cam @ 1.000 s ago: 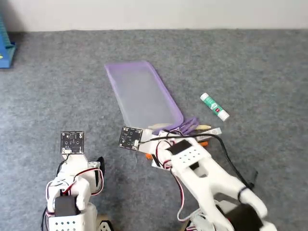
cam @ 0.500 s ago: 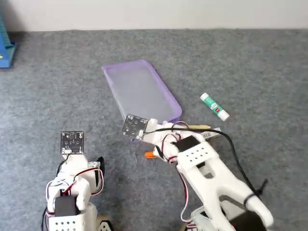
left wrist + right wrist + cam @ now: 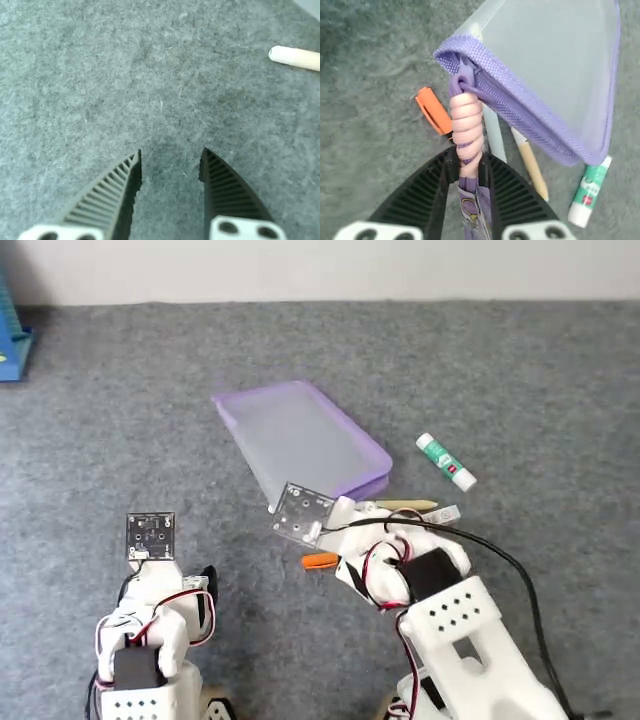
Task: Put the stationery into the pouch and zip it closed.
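Purple translucent pouch [image 3: 300, 440], glue stick [image 3: 446, 461] apart — orange marker [image 3: 320, 561] near

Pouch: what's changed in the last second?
The right claw, shut on the zipper pull, drew back toward its base. This dragged the pouch a little nearer the arms and turned it, and the orange marker now lies uncovered. The glue stick and the left claw, open over the carpet, stayed put.

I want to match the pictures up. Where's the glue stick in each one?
High view: glue stick lies alone on the carpet, right of the pouch.
Right wrist view: glue stick lies by the pouch's corner, near the pencil tip.
Shared landmark: the purple pouch.
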